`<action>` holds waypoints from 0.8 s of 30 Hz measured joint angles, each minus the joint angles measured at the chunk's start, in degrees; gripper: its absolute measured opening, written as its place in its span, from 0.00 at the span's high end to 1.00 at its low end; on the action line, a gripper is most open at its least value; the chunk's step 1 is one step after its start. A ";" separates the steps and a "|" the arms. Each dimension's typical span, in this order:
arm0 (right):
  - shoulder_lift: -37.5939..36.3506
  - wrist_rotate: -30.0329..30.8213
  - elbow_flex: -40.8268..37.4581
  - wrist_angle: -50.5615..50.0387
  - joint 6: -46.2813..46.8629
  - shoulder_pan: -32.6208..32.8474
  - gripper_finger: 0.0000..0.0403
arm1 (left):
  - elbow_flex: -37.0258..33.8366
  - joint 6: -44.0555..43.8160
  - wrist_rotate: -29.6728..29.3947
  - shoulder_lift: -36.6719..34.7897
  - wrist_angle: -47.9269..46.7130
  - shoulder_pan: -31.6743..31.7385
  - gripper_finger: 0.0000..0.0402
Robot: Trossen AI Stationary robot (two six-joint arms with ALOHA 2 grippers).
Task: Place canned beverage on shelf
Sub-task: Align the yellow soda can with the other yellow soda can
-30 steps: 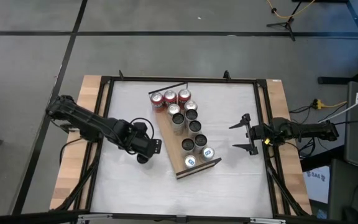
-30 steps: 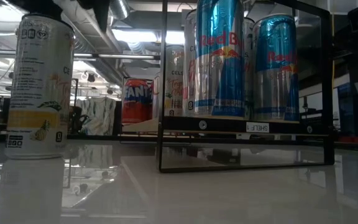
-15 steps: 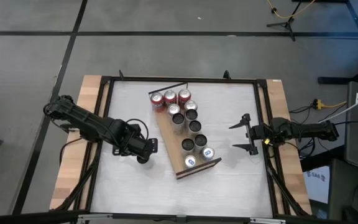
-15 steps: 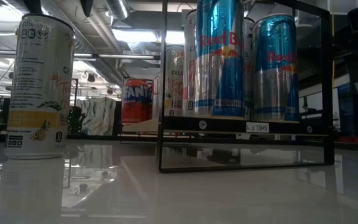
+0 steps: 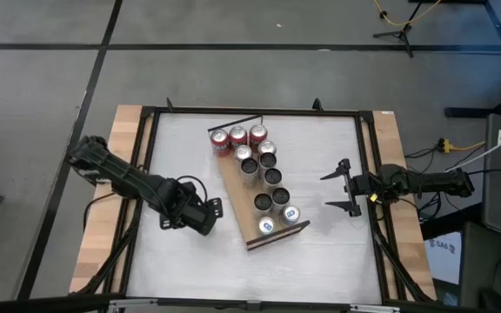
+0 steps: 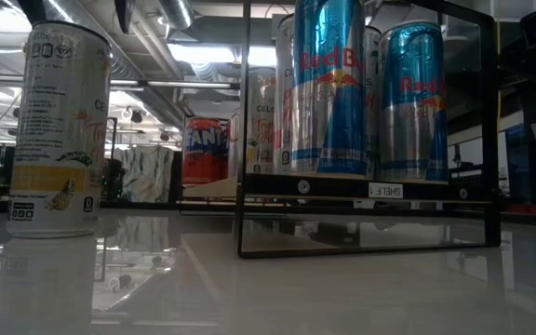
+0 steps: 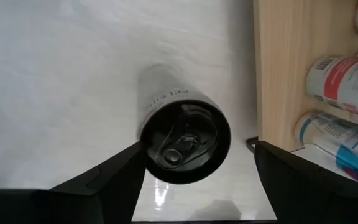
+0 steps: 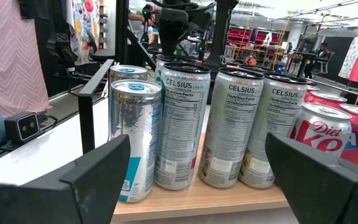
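A grey floor crossed by dark lines surrounds the white table with its black frame, a yellow cable lies far off, and ceiling lights glow among pipes overhead.

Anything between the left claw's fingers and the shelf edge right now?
One white can stands upright between the open left claw's fingers; beside it, bare tabletop up to the shelf. Left wrist view shows it.
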 joint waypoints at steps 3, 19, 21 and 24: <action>0.00 0.00 0.00 0.00 0.00 0.00 0.09 | 0.00 0.04 0.08 0.88 0.49 0.02 0.28; 0.09 0.00 0.00 0.00 0.00 0.00 0.09 | 0.82 0.18 0.39 1.11 -0.10 0.04 0.28; 0.09 0.00 0.00 0.00 0.00 0.00 0.09 | 1.61 0.20 0.12 1.11 -0.17 0.04 0.28; 0.09 0.00 0.00 0.00 0.00 0.00 0.09 | 2.27 0.20 -0.17 1.11 -0.77 0.05 0.28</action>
